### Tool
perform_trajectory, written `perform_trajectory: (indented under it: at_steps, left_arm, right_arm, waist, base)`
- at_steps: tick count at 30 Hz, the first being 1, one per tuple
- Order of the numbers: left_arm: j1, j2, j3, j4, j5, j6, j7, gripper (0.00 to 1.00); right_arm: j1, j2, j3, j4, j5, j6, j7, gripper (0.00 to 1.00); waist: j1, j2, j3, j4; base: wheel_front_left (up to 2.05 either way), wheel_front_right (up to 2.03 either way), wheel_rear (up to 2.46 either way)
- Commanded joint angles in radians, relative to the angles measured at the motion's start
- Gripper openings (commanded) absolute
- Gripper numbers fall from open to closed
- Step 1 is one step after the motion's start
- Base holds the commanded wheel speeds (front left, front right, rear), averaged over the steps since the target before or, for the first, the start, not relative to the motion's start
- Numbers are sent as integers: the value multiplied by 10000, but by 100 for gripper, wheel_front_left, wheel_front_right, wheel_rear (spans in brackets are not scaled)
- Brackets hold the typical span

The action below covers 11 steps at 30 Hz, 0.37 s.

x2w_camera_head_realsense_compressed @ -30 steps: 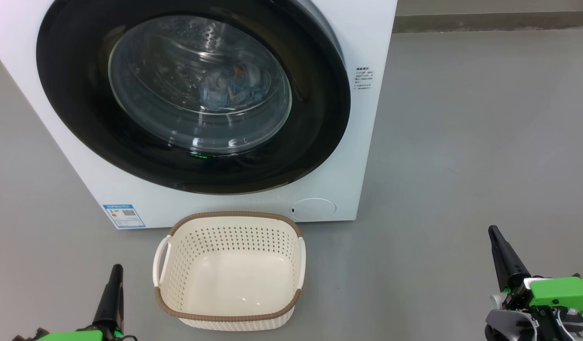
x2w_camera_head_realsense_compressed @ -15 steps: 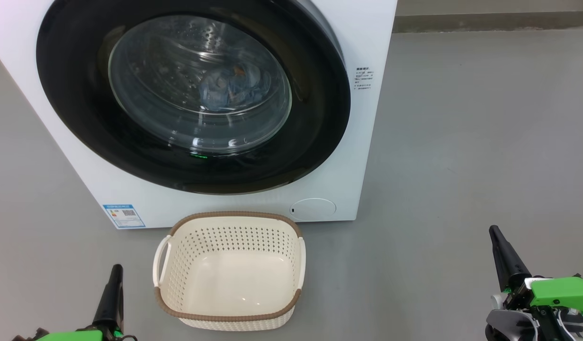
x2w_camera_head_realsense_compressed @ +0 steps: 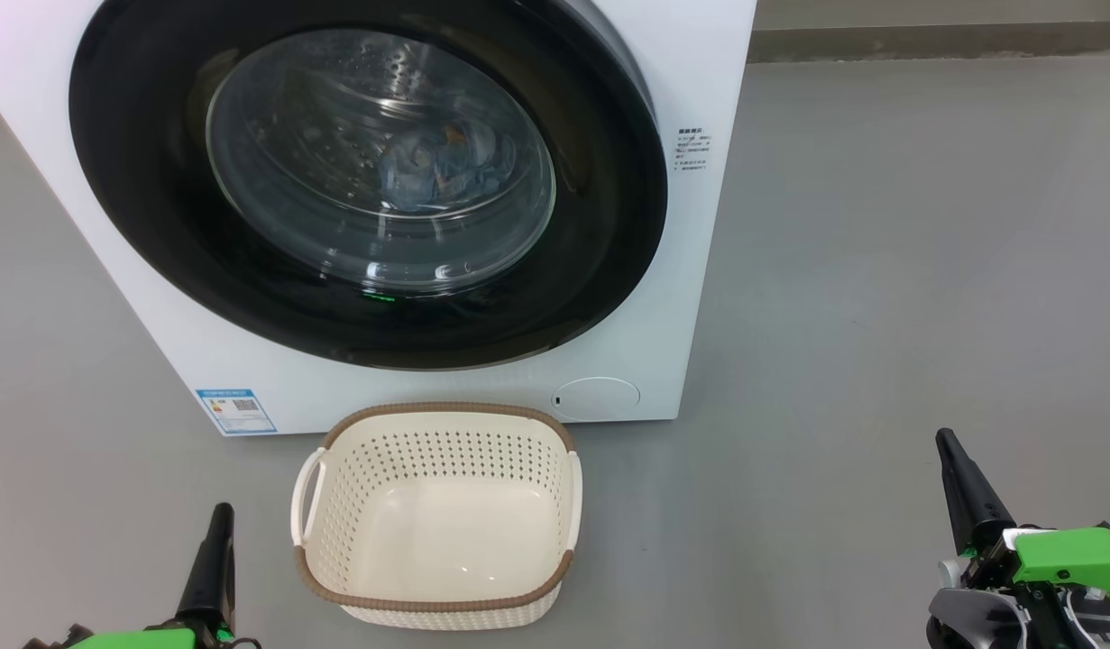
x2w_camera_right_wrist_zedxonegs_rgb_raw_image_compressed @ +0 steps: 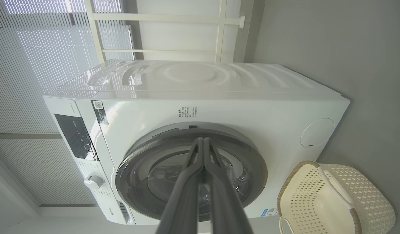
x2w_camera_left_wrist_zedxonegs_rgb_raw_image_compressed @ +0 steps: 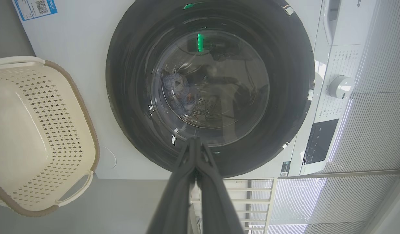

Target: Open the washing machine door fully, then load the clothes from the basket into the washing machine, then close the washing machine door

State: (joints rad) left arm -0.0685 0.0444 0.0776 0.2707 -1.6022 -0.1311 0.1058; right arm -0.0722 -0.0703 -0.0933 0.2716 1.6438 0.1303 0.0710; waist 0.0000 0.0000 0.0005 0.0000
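Your left hand [x2w_camera_head_realsense_compressed: 219, 523] at 7 o'clock and right hand [x2w_camera_head_realsense_compressed: 951, 455] at 4 are pressed together and empty, the clothes [x2w_camera_head_realsense_compressed: 442, 167] lie behind the washing machine door [x2w_camera_head_realsense_compressed: 158, 225] at 12, and if its latch hasn't caught it may swing out onto the basket [x2w_camera_head_realsense_compressed: 446, 410] at 6.

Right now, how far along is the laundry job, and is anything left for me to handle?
Done, by the look of it: the basket is empty, and the clothes show through the washing machine door, which looks shut. In hand: nothing; the left pincer and the right pincer are shut, empty and held up off the floor, apart from the machine. Left: apparently nothing.
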Motion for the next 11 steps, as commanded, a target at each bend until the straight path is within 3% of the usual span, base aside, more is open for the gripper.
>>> perform_trajectory:
  at_steps: [1,11]
  left_arm:
    - [-464,88,339,-193,-84,4,53,0]
    - [-464,85,342,-194,-82,4,56,0]
  right_arm:
    - [-390,-109,210,-236,1,4,88,0]
    - [-391,-94,189,-234,-17,4,105,0]
  waist:
    - [0,0,0,0]
    - [0,0,0,0]
  base:
    - [0,0,0]
    - [0,0,0]
